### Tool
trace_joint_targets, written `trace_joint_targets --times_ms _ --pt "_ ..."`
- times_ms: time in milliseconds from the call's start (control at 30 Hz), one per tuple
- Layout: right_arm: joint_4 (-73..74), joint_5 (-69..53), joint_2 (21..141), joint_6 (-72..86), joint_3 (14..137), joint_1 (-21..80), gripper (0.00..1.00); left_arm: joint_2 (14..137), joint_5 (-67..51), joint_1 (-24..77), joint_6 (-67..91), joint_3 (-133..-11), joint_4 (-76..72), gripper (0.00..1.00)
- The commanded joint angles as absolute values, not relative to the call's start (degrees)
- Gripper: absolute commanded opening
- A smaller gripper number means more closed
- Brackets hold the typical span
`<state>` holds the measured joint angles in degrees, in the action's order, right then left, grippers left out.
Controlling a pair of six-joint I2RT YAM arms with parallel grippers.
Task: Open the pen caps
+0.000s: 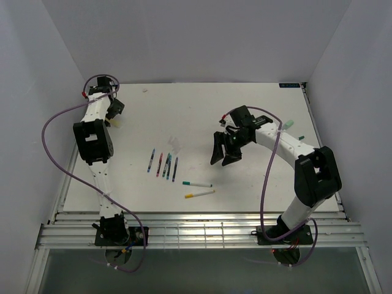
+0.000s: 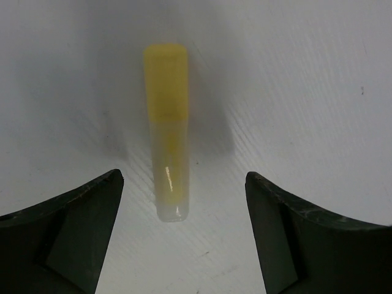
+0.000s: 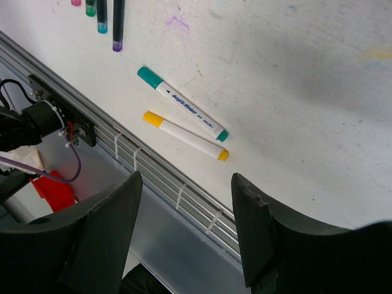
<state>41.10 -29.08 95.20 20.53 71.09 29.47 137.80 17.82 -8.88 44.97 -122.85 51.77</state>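
A thick yellow highlighter [image 2: 166, 159] lies on the table in the left wrist view, its yellow cap [image 2: 165, 79] at the far end. My left gripper [image 2: 184, 184] is open, its near end just between the fingertips, not touched. In the top view that gripper [image 1: 114, 114] is at the far left. My right gripper [image 1: 223, 150] hangs open and empty above mid-table. A white pen with green ends [image 3: 182, 104] and a white pen with yellow ends [image 3: 185, 136] lie ahead of its jaws, apart from them. Several slim dark pens [image 1: 164, 165] lie in a row.
A pale-green highlighter [image 1: 288, 124] lies at the far right behind the right arm. The slatted metal rail [image 3: 153, 168] runs along the table's near edge [image 1: 202, 219], close to the two white pens. White walls enclose the table on three sides.
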Motion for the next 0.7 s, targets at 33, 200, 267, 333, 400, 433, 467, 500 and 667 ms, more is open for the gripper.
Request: trace_joint_targets --times_ms 33,200,267,333,400,433,467,500,667 --pt "42.4 -29.7 94.6 19.7 72.8 26.5 0.66 137.9 16.2 -9.1 46.7 -123.6 51.9 0.9" --pt "42.0 -29.7 93.5 19.5 70.7 24.3 0.66 137.9 15.8 -9.1 46.3 -121.1 52.0 0.82" --pt "42.0 -29.6 93.1 19.4 69.8 23.9 0.66 138.1 16.5 -9.1 46.1 -120.8 52.5 0.78" --pt "42.0 -29.7 92.7 19.4 69.5 23.6 0.66 138.4 17.0 -9.1 45.6 -120.8 53.4 0.72" --pt "42.0 -29.7 92.5 19.4 69.6 23.6 0.65 139.5 17.1 -9.1 44.0 -121.5 54.0 0.64" --pt "42.0 -29.5 92.1 19.5 69.6 23.5 0.65 139.8 17.1 -9.1 43.7 -121.6 54.7 0.62" --pt "42.1 -29.4 92.0 19.6 69.8 23.4 0.65 140.4 17.5 -9.1 43.4 -121.6 55.2 0.62" --pt "42.1 -29.4 91.8 19.6 69.8 23.2 0.65 140.5 18.0 -9.1 43.2 -121.5 55.8 0.61" --pt "42.5 -28.7 90.5 19.8 69.8 22.9 0.65 140.3 18.2 -9.1 41.7 -118.4 56.2 0.34"
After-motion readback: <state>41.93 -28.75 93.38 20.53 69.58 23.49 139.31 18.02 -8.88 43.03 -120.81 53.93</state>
